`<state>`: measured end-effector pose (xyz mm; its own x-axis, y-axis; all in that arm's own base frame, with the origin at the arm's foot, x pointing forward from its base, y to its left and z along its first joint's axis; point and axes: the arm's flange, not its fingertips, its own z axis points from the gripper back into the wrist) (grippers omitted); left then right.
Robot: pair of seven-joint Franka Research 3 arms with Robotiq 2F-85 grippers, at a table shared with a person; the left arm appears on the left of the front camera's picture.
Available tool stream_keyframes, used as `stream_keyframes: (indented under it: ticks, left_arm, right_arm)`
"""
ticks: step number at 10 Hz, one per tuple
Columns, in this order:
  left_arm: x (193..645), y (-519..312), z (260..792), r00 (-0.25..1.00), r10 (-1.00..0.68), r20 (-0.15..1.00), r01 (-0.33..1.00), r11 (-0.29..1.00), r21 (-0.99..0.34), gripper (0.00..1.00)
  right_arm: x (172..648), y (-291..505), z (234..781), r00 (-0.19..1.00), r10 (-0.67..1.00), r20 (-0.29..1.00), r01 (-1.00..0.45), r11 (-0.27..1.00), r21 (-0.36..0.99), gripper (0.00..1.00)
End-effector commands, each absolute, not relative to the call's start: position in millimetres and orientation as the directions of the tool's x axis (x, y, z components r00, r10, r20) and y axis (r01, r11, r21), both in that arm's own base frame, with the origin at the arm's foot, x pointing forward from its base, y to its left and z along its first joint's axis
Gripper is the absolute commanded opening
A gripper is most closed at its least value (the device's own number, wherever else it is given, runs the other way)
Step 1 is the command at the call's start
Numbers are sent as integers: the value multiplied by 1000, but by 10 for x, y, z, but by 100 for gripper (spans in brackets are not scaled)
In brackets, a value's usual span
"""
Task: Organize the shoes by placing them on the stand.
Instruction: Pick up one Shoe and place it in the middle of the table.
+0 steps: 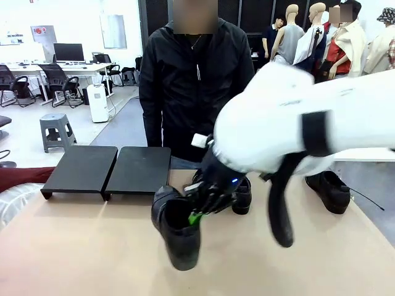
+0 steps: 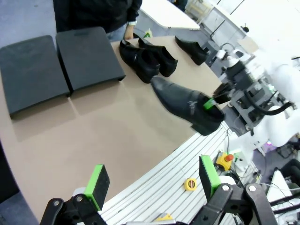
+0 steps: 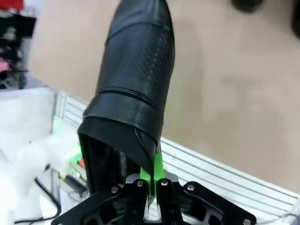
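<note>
Pinching one shoe by its side rim in my right gripper above the near middle, I'd swing far-left onto the bare stand — slowly, the hold is thin; left gripper hangs wide.

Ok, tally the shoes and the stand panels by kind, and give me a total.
shoes: 4
stand panels: 2
Total: 6
</note>
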<state>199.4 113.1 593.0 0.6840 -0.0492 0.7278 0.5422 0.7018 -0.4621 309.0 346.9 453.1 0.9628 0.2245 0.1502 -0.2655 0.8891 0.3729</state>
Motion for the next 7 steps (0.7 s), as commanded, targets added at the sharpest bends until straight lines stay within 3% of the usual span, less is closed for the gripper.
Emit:
stream_keyframes:
  ticks: [1, 7]
  left_arm:
    - [1990, 1137, 5925, 671, -55, 739, 562, 687, -460, 100]
    - [1990, 1137, 5925, 671, -55, 739, 562, 687, -460, 100]
  right_arm:
    - [3354, 3916, 4175, 986, 81, 147, -123, 947, 298, 0]
    - [3573, 4037, 3680, 989, 11, 144, -51, 960, 277, 0]
